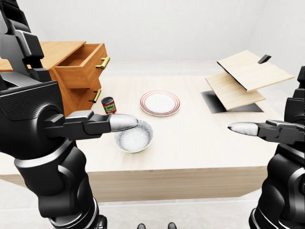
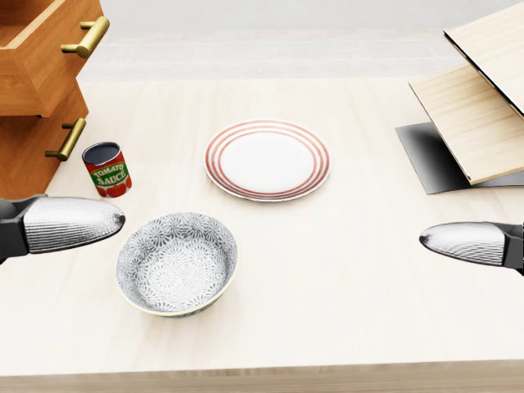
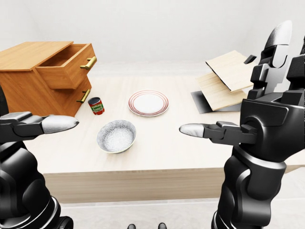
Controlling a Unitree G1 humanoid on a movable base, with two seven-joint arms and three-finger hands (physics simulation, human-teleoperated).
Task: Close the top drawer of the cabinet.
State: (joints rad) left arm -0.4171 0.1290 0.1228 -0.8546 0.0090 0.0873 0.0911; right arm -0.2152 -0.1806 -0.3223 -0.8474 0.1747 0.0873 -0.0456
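Observation:
A wooden cabinet [image 3: 28, 78] stands at the table's left end. Its top drawer [image 3: 66, 67] is pulled out, and the brass handle [image 3: 88, 62] juts toward the table's middle. The lower drawer's handle [image 2: 67, 139] sticks out below it. My left hand [image 2: 74, 223] hovers low at the left of the head view, beside the bowl and well below the drawer, its fingers stretched out and empty. My right hand [image 2: 463, 242] hangs at the right edge, also stretched out and holding nothing.
Beside the cabinet stands a tomato sauce can [image 2: 107, 169]. A patterned bowl [image 2: 177, 262] sits near the table's near edge [image 2: 262, 372], and a red-ringed plate [image 2: 267, 160] lies mid-table. Wooden boards [image 2: 475, 115] lean over a dark mat [image 2: 430, 160] at the right.

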